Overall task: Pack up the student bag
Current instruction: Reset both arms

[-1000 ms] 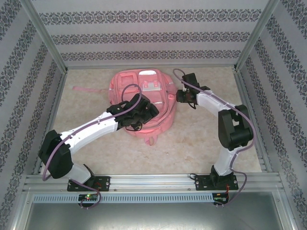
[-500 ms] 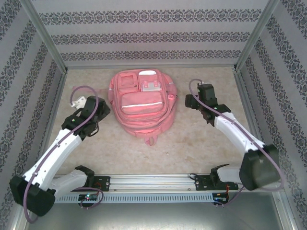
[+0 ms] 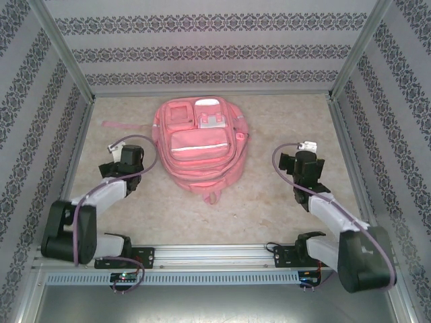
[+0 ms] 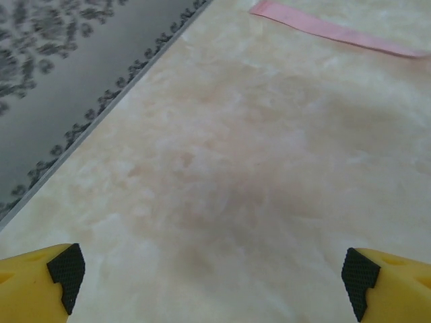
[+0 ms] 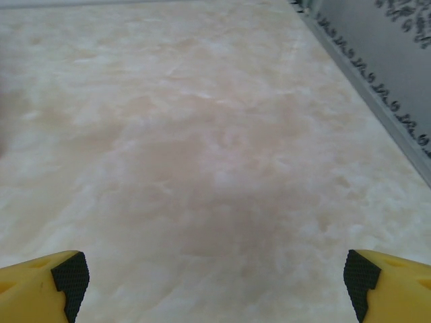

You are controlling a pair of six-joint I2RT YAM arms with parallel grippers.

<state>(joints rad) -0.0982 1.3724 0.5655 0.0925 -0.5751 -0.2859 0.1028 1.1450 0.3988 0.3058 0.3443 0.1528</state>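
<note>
Lying flat at the far middle of the marbled table [image 3: 269, 202], front pockets up, between the two arms: the pink student bag [image 3: 199, 145]. Hovering to its left and apart from it, the left gripper [image 4: 211, 277], yellow fingers [image 4: 27, 286] spread wide with nothing between them (loose pink strap [image 4: 337, 30] on the tabletop ahead, near the patterned wall [image 4: 60, 81]). Hovering to the bag's right, also clear of it, the right gripper [image 5: 213, 280], black-padded tips likewise wide apart over bare tabletop, holding nothing.

Patterned grey-striped walls [image 3: 215, 54] enclose a cream marbled tabletop [image 3: 269, 202].
</note>
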